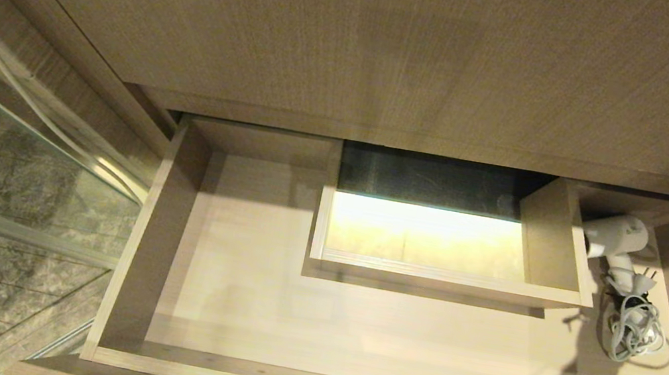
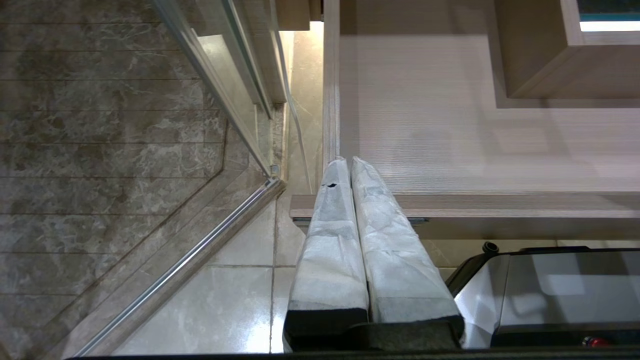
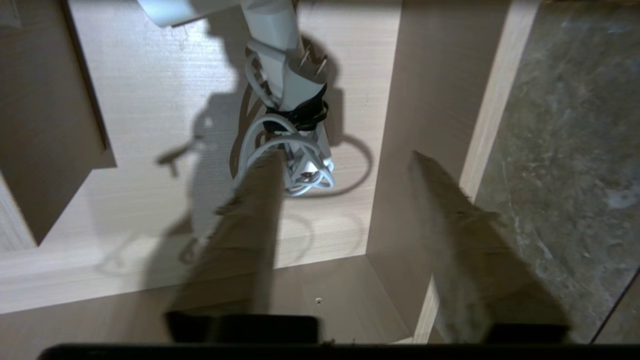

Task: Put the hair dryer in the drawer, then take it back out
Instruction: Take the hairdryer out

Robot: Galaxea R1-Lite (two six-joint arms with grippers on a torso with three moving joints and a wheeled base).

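Fingers (image 3: 250, 220) of the right gripper (image 3: 345, 165) stand apart, empty, above the drawer (image 1: 136, 250), near the bundled cord (image 1: 634, 329). Left gripper (image 2: 347, 167) is parked, fingers pressed together. White hair dryer (image 1: 618, 239) lies in the drawer's far right corner. Best grip is probably the handle, not the loose cord.
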